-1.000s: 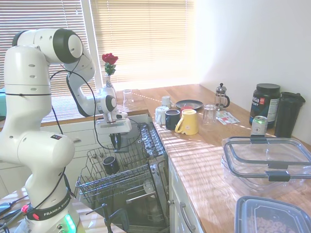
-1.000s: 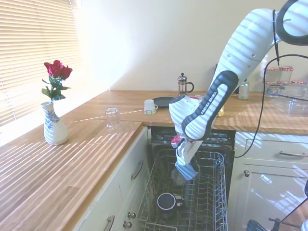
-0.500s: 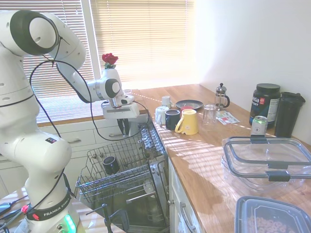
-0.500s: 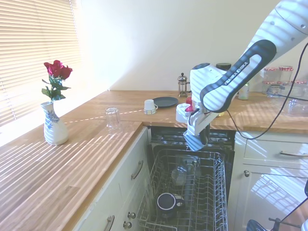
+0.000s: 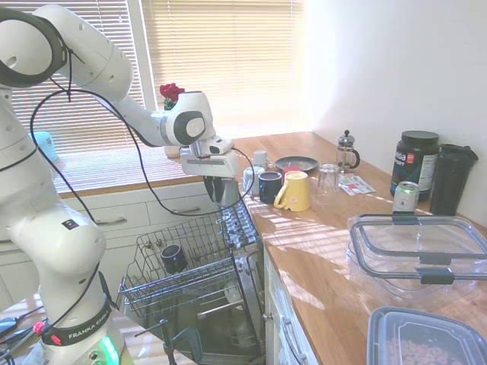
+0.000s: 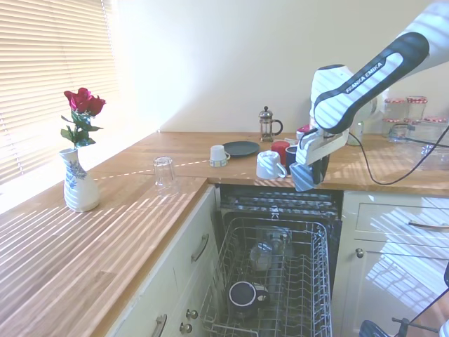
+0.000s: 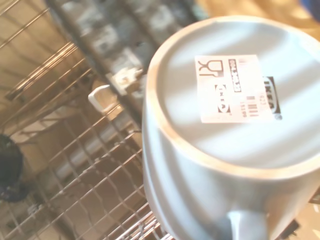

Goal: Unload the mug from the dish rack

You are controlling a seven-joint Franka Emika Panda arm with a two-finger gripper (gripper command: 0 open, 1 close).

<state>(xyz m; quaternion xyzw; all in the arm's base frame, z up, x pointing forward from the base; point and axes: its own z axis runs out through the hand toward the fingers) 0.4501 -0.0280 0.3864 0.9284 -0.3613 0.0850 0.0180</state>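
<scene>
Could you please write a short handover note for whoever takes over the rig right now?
Gripper: shut on the mug, held in the air above the rack's far end, by the worktop edge.
Dish rack: pulled out; a black mug and a clear glass are inside.
Done: the mug is lifted out of the rack.
Left: carry it over the worktop, perhaps near the other mugs, set it down and release.

First exterior view: beside the arm, facing along the worktop (image 5: 319, 236). Second exterior view: opposite side. Both share the dish rack (image 5: 190, 266) (image 6: 273, 281). Wrist view: close above it.
</scene>
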